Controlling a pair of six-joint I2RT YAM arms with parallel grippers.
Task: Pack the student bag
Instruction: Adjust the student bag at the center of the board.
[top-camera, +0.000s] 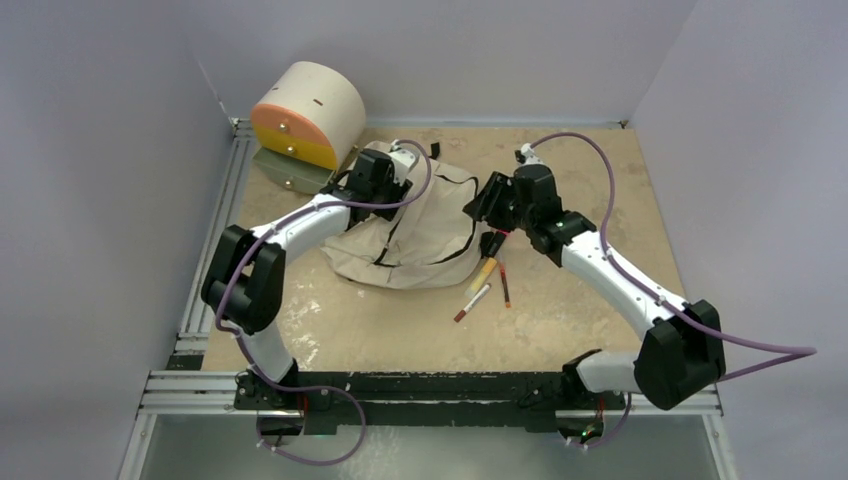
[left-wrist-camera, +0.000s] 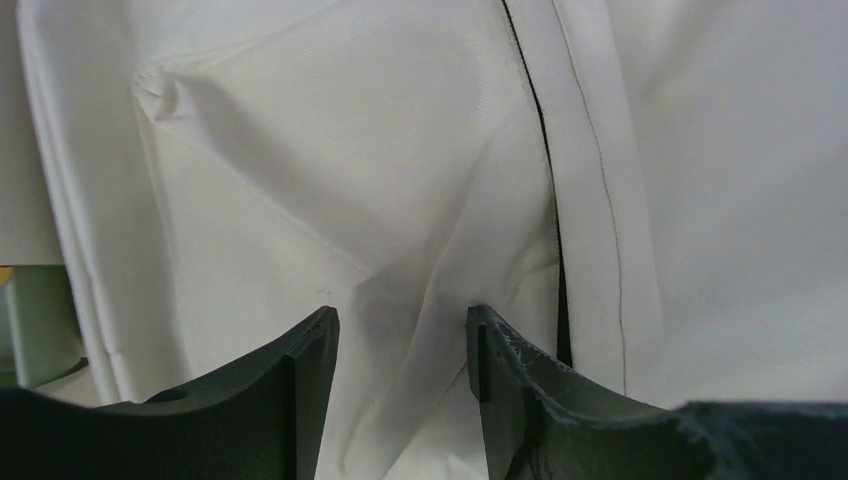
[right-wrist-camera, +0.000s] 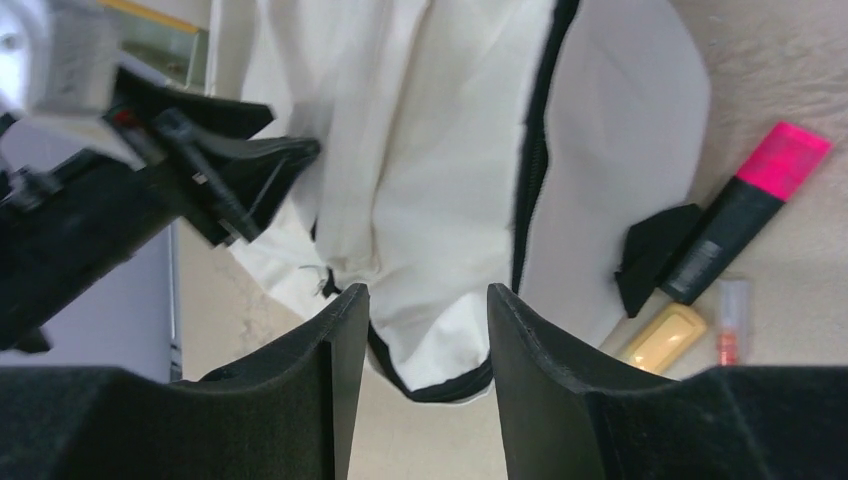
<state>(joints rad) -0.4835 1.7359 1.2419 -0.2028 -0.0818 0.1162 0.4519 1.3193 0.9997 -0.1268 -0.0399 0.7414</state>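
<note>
The bag (top-camera: 410, 235) lies slumped and creased at the middle of the table (top-camera: 560, 330), between the 2 arms, with the drawer unit (top-camera: 305, 115) just beyond its far left corner and a few pens (top-camera: 480, 285) lying just off its near right edge. The left gripper (left-wrist-camera: 400, 330) hangs over the bag's far left part with its jaws about half parted; cream cloth fills the gap behind them, but nothing is pinched, and whether the tips touch the fabric cannot be told. The right gripper (right-wrist-camera: 425, 300) hovers at the bag's right side, its jaws likewise half parted and empty, above a black zipper (right-wrist-camera: 535, 150) that runs down the panel, with a pink highlighter (right-wrist-camera: 745, 210) beside the bag. By its folds and sag the bag looks light, limp and thin, likely to drape, bunch and slide across the table rather than hold any shape, so 1 pinch on a flat panel would probably lift only a tent of cloth. The firmer holds appear to be the stitched edge along the zipper and the black straps (top-camera: 455, 250), where the material is doubled. 2 grips, 1 on each side of the opening, would seem the surest way to keep the mouth spread. Whether the zipper is open cannot be told.
</note>
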